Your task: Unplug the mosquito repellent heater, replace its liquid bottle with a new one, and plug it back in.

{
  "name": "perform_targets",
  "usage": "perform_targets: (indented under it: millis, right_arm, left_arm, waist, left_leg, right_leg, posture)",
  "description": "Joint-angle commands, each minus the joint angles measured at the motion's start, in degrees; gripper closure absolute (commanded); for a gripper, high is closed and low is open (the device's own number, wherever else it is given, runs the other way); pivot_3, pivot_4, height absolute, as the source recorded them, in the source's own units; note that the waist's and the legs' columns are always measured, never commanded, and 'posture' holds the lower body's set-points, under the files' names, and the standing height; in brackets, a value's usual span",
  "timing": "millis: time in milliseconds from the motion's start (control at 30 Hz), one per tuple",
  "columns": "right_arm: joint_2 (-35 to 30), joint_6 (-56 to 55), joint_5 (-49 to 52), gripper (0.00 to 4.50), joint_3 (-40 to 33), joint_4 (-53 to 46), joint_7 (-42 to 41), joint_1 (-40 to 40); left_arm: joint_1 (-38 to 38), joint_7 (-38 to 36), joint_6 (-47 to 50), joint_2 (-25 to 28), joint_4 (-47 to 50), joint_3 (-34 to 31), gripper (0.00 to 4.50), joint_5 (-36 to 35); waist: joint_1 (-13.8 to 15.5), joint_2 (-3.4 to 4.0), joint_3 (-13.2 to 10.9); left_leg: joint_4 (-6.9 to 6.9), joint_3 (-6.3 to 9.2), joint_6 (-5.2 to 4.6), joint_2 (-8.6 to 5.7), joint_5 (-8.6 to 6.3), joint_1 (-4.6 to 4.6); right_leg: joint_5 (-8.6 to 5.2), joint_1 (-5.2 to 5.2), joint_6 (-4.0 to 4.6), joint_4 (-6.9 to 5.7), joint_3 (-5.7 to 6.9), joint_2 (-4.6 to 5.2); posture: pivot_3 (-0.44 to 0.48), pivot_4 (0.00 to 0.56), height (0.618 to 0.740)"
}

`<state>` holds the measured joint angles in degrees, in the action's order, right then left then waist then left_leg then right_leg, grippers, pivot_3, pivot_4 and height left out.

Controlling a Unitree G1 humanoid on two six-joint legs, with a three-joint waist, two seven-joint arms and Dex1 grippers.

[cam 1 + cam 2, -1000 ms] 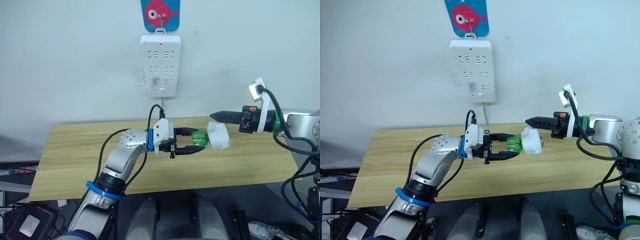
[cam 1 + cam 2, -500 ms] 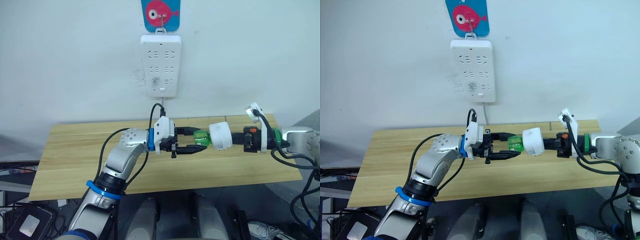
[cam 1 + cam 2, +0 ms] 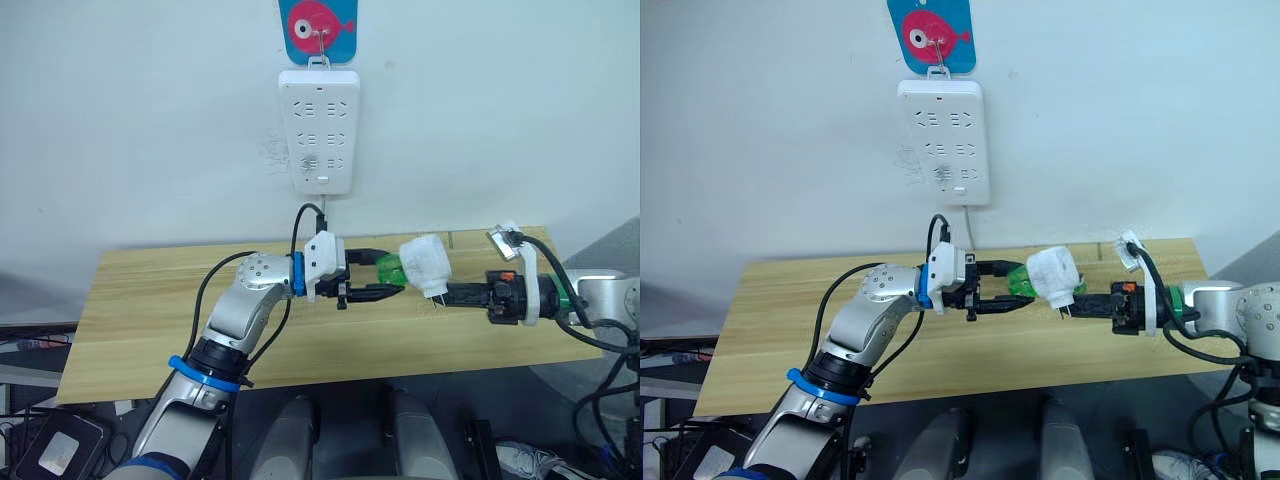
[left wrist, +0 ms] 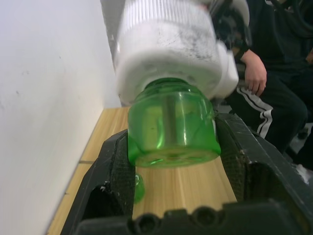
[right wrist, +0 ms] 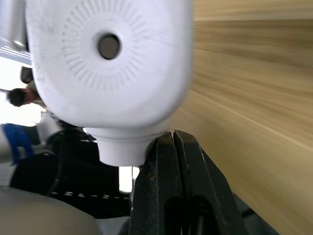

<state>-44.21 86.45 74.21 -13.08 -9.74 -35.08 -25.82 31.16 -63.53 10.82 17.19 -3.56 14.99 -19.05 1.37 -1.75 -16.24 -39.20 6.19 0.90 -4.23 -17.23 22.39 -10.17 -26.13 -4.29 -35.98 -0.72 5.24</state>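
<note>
The mosquito repellent heater (image 3: 424,260), a white rounded unit with a round vent hole (image 5: 108,46), hangs above the wooden table (image 3: 150,320). Its green liquid bottle (image 4: 171,122) sticks out toward my left arm. My left gripper (image 3: 392,275) is shut on that bottle, one black finger (image 4: 117,166) on each side. My right gripper (image 3: 447,293) comes in low from the right and is shut against the heater's plug end, where the metal prongs (image 3: 437,295) point down. Fingers (image 5: 166,161) are pressed together under the heater's neck.
A long white power strip (image 3: 320,130) hangs on the wall above the table's back edge, under a blue fish hook (image 3: 318,28). A small green piece (image 4: 138,188) lies on the wood below my left fingers. A seated person (image 4: 266,98) is beyond the table.
My right arm has dropped from above the heater to below it. The heater has tilted so its prongs point down, and heater, bottle and left gripper have shifted slightly left.
</note>
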Motion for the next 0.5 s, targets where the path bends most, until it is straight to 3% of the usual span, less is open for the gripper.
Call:
perform_targets:
  millis: [33, 133, 267, 333, 400, 500]
  right_arm:
    - [0.68, 1.82, 7.11, 4.45, -0.74, -3.57, 0.21, -0.53]
    - [-0.91, -0.15, 3.87, 4.45, 0.36, -7.22, -0.54, 1.55]
    - [-8.67, -20.80, -18.12, 4.29, 8.65, -14.28, -7.71, 7.06]
    - [-14.41, -39.03, -32.66, 3.94, 14.15, -13.91, -16.41, 10.23]
    - [-17.18, -58.31, -45.33, 3.23, 17.69, -10.09, -22.30, 11.96]
    - [-14.44, -83.99, -57.83, 2.14, 19.03, -1.49, -23.86, 9.72]
  left_arm:
    - [0.51, 1.72, 0.38, -0.43, -0.49, 0.58, 2.24, 1.70]
    - [0.54, 1.10, 1.17, -0.27, -0.15, 0.06, 2.24, 0.49]
    - [1.12, -3.21, 4.21, 2.25, 0.37, -1.48, 2.24, -3.00]
    - [1.31, -6.40, 6.96, 4.74, 0.56, -1.84, 2.24, -4.72]
    - [1.41, -9.95, 11.54, 8.03, 0.65, -1.68, 2.24, -6.46]
    - [1.51, -15.56, 17.39, 13.01, -0.20, -0.69, 2.24, -8.23]
  waist:
    - [0.00, 0.00, 0.00]
    - [0.06, 0.00, 0.00]
    - [-0.06, 0.01, 0.01]
    - [-0.16, 0.02, 0.00]
    - [-0.54, 0.01, 0.01]
    - [-1.42, 0.04, 0.01]
  left_leg:
    - [0.00, 0.00, 0.00, -0.01, 0.00, 0.00]
    - [-0.02, 0.00, 0.00, -0.02, 0.00, 0.01]
    - [-0.03, -0.04, 0.00, -0.03, 0.00, 0.03]
    - [-0.10, -0.14, 0.00, -0.07, 0.00, 0.03]
    - [-0.19, -0.23, 0.00, -0.16, -0.01, 0.03]
    - [-0.31, -0.25, 0.01, -0.12, -0.01, 0.03]
  right_leg:
    - [0.00, -0.01, 0.00, 0.00, -0.01, 0.00]
    - [0.00, 0.00, 0.00, 0.00, 0.00, 0.00]
    - [0.00, -0.01, -0.01, -0.02, 0.05, -0.02]
    - [-0.01, 0.00, -0.03, -0.03, 0.07, -0.06]
    - [-0.02, 0.01, -0.06, -0.07, 0.08, -0.12]
    - [-0.02, 0.05, -0.06, -0.09, 0.16, -0.21]
  posture:
    - [0.040, 0.251, 0.740]
    - [0.040, 0.249, 0.740]
    - [0.036, 0.249, 0.740]
    - [0.033, 0.246, 0.740]
    - [0.032, 0.246, 0.740]
    - [0.031, 0.245, 0.740]
